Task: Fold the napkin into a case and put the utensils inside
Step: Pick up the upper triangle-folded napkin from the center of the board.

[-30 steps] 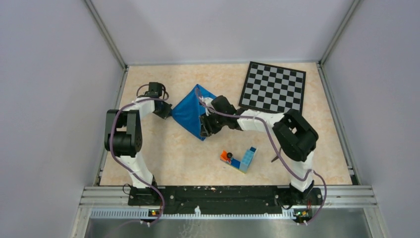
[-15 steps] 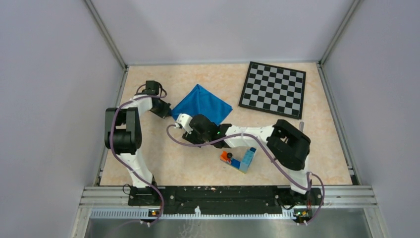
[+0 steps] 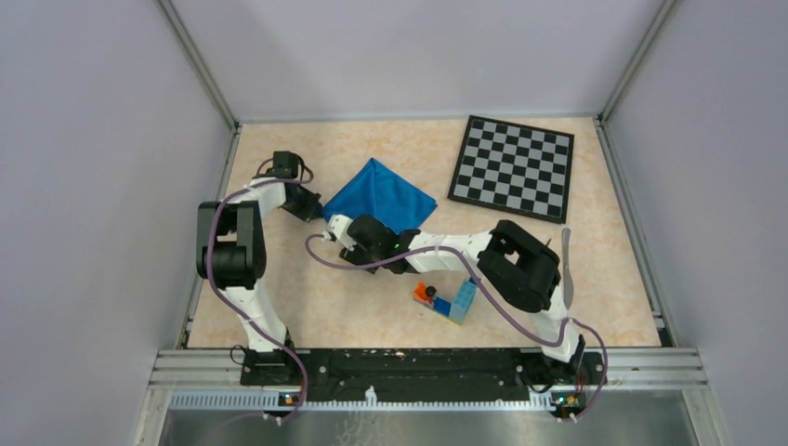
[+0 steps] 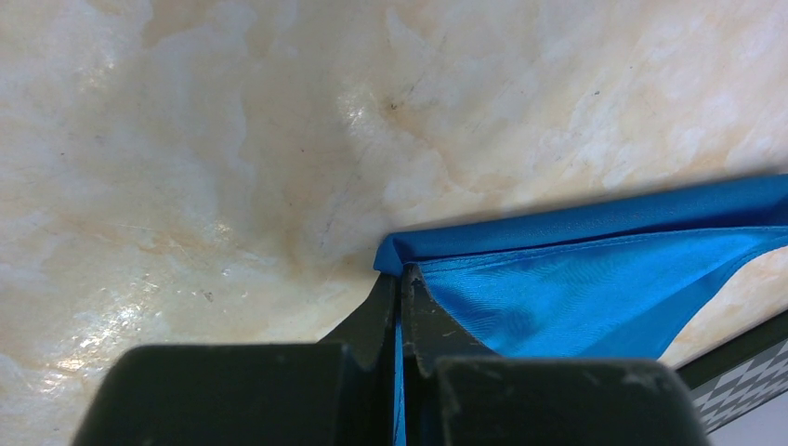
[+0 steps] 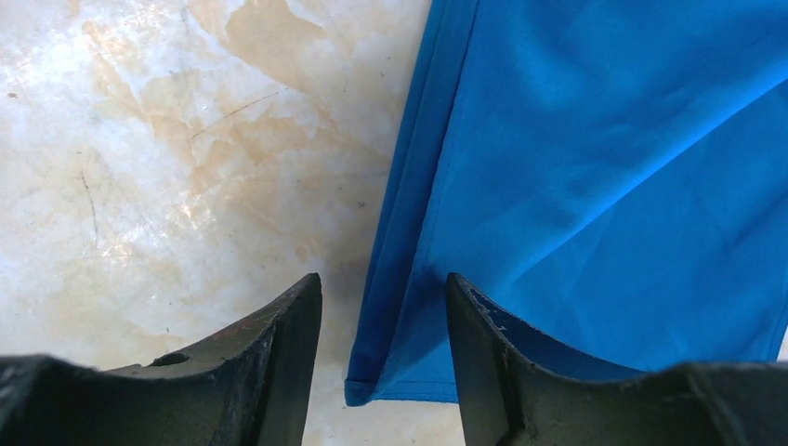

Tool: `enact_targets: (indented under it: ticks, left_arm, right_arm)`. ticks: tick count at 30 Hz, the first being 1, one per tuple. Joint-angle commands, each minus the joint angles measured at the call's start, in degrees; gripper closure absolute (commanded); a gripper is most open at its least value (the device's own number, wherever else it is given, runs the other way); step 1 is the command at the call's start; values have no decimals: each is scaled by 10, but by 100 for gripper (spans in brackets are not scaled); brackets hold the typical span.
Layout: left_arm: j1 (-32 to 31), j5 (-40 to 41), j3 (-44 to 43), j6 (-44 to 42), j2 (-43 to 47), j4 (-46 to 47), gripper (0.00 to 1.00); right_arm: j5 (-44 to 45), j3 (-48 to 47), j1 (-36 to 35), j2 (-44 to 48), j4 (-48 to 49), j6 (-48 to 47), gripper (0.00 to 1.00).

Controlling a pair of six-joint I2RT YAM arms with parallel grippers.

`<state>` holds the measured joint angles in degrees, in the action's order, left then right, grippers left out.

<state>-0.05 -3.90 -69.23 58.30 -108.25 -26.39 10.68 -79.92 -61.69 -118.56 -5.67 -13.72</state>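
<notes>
The napkin lies flat on the desk as a folded blue diamond, left of centre in the overhead view. Its peak points to 12 o'clock and its near edges run from about 8 o'clock and 3 o'clock down to a corner near 6 o'clock. A second ago it was the same diamond, with the right arm at its lower tip.

The left claw is pressed together on the napkin's 8 o'clock corner, with a sliver of blue cloth pinched between its fingers. It has held that place through all three moments.

The right claw is spread. Its two fingers stand on either side of the napkin's doubled edge near a corner, and the cloth lies between them without being gripped. In the last half second this arm has slid a little towards 9 o'clock along the napkin's near edge, and its elbow has moved the same way. That has uncovered the knife, which lies lengthwise, 12 to 6 o'clock, at about 4 o'clock from the napkin and well apart from it.

The chessboard sits at 2 o'clock from the napkin and the toy bricks at 5 o'clock — neither has shifted.
</notes>
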Motion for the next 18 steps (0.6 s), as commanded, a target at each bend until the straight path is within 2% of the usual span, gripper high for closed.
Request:
enact_targets:
  ticks: [1, 4, 8, 13, 16, 18]
  left_arm:
    - [-4, 27, 25, -28, -41, -70, 100]
    - [-3, 28, 20, -35, -46, -70, 100]
    - [-4, 30, 15, -48, -46, -62, 100]
    - [-3, 30, 22, -44, -37, -49, 100]
    - [-3, 34, 22, -47, -35, -49, 100]
    - [-3, 34, 25, -48, -32, -47, 100]
  right_arm:
    - [-4, -3, 14, -3, 3, 22, 49]
    - [-13, 5, 23, -8, -3, 39, 55]
    - [-21, 36, 34, -7, 14, 57, 58]
    - [-7, 31, 33, -37, 13, 63, 63]
    - [26, 23, 28, -54, 9, 61, 76]
    - [58, 19, 20, -60, 10, 59, 88]
